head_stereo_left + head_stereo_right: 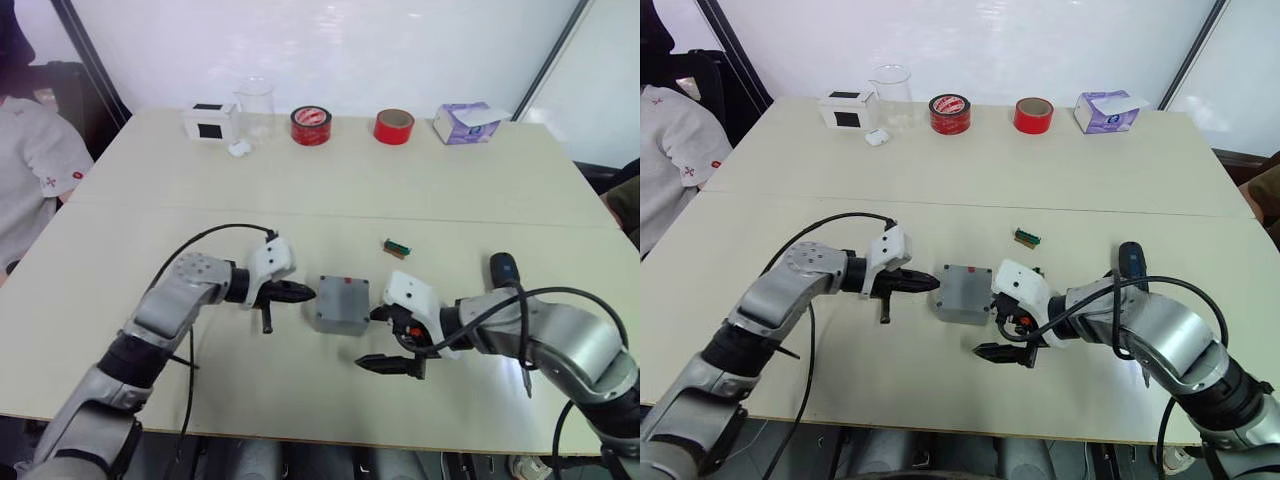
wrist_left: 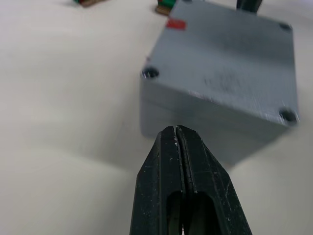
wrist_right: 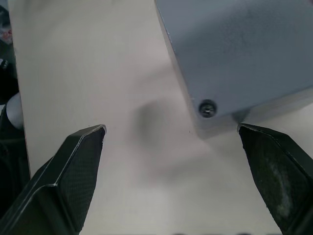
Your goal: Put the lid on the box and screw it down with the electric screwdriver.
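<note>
The grey box [image 1: 340, 318] stands at the table's middle, and the lid [image 2: 230, 63] lies flat on top of it with a seam below its rim, screw holes at its corners and a small red mark near one edge. My left gripper [image 1: 307, 293] is shut, its tips right at the box's left side. My right gripper [image 1: 368, 338] is open at the box's near right corner, one finger [image 3: 274, 166] close beside that corner, the other over bare table. The electric screwdriver [image 1: 504, 270] lies behind my right forearm, partly hidden.
A small green part [image 1: 397, 245] lies beyond the box. Along the far edge stand a white box with a black square [image 1: 211, 122], a clear beaker [image 1: 255, 108], two red tape rolls [image 1: 311, 126], [image 1: 394, 126] and a tissue box [image 1: 466, 123]. A person [image 1: 30, 160] sits at left.
</note>
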### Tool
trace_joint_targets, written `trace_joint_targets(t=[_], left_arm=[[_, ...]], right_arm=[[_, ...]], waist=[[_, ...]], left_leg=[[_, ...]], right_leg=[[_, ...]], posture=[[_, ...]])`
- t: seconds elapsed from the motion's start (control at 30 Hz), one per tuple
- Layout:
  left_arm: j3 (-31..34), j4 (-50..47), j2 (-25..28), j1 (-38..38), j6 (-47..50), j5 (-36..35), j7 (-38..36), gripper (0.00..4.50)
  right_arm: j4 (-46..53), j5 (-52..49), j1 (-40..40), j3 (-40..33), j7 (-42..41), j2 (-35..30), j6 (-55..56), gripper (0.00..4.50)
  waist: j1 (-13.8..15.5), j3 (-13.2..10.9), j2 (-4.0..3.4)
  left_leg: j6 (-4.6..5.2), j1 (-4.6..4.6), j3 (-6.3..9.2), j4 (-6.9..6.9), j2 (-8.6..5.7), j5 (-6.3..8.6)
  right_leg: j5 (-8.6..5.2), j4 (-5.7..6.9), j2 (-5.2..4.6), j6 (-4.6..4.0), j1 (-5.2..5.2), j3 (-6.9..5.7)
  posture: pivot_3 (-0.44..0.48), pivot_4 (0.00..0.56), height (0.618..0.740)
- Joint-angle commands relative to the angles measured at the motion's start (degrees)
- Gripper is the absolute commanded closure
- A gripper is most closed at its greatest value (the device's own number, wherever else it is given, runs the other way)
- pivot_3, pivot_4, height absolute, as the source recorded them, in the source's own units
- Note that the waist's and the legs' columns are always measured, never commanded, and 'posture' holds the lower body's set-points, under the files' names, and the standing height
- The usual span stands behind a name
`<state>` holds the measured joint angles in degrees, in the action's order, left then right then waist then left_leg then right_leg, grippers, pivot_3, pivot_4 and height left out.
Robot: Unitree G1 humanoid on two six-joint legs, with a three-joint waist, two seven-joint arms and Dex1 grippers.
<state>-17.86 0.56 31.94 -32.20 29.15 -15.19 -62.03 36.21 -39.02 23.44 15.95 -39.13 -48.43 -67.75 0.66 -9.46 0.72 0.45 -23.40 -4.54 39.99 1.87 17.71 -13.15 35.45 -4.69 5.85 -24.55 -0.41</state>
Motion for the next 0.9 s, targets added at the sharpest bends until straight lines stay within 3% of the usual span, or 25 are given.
trace_joint_targets(t=[0.03, 0.13, 0.27, 0.4, 0.5, 0.7, 0.9], left_arm=[[0.50, 3.21, -3.18, -3.15, -3.12, 0.68, 0.49, 4.50], [0.53, 5.70, -3.79, -3.86, -5.12, 2.46, 1.03, 4.50], [1.57, 5.39, -0.64, -2.38, -5.99, 4.31, 0.64, 4.50], [2.00, 0.41, 5.43, 1.78, -4.75, 3.78, -2.82, 4.50], [3.03, -3.77, 7.16, 4.61, -2.04, 1.82, -3.06, 4.50], [2.94, -11.69, 7.16, 9.27, 3.20, -0.22, -1.70, 4.50], [2.28, -12.76, 3.51, 8.96, 4.63, 0.25, 1.67, 4.50]], right_arm=[[2.41, -2.45, 0.98, -1.87, 1.29, 3.59, -1.62, 0.03], [3.15, -3.83, 1.01, -3.80, 2.33, 5.27, -3.83, 0.03], [5.41, -3.49, -0.16, -5.97, 1.17, 0.26, -4.28, 0.03], [1.95, 1.60, 1.47, -4.22, -1.70, -4.96, 1.64, 0.03], [-2.15, 6.01, 3.14, -1.50, -4.08, -6.05, 7.38, 0.03], [-8.00, 13.31, 5.73, 3.69, -7.76, -5.12, 15.04, 0.03], [-10.28, 16.43, 6.45, 6.37, -10.44, -3.08, 17.51, 0.03]], waist=[[0.01, 0.00, 0.00], [-0.05, 0.00, 0.00], [-0.04, 0.00, 0.00], [-0.57, 0.00, 0.00], [-0.46, 0.00, 0.00], [-0.02, 0.00, 0.00], [-0.02, 0.00, 0.00]], left_leg=[[0.00, 0.00, 0.01, 0.00, 0.00, 0.00], [0.00, 0.00, 0.01, 0.01, 0.00, 0.00], [0.02, 0.00, 0.02, 0.00, 0.00, 0.01], [0.02, 0.02, 0.01, 0.00, 0.02, 0.02], [0.02, 0.02, 0.02, -0.01, 0.04, 0.02], [0.02, -0.01, -0.01, 0.01, 0.02, 0.02], [0.02, 0.00, -0.01, 0.01, 0.02, 0.02]], right_leg=[[0.00, 0.02, 0.00, 0.01, 0.00, 0.00], [0.01, 0.03, 0.00, 0.02, 0.00, 0.00], [0.01, 0.03, 0.00, 0.02, 0.00, -0.01], [0.00, 0.04, 0.00, 0.00, -0.02, 0.00], [-0.02, 0.08, 0.00, -0.03, -0.03, 0.00], [-0.07, 0.05, -0.03, -0.13, -0.02, 0.00], [0.00, 0.07, -0.01, -0.01, -0.02, 0.00]], posture=[[0.000, 0.150, 0.740], [0.000, 0.150, 0.740], [0.000, 0.150, 0.740], [0.000, 0.150, 0.740], [0.000, 0.150, 0.740], [0.000, 0.150, 0.740], [0.000, 0.150, 0.740]])
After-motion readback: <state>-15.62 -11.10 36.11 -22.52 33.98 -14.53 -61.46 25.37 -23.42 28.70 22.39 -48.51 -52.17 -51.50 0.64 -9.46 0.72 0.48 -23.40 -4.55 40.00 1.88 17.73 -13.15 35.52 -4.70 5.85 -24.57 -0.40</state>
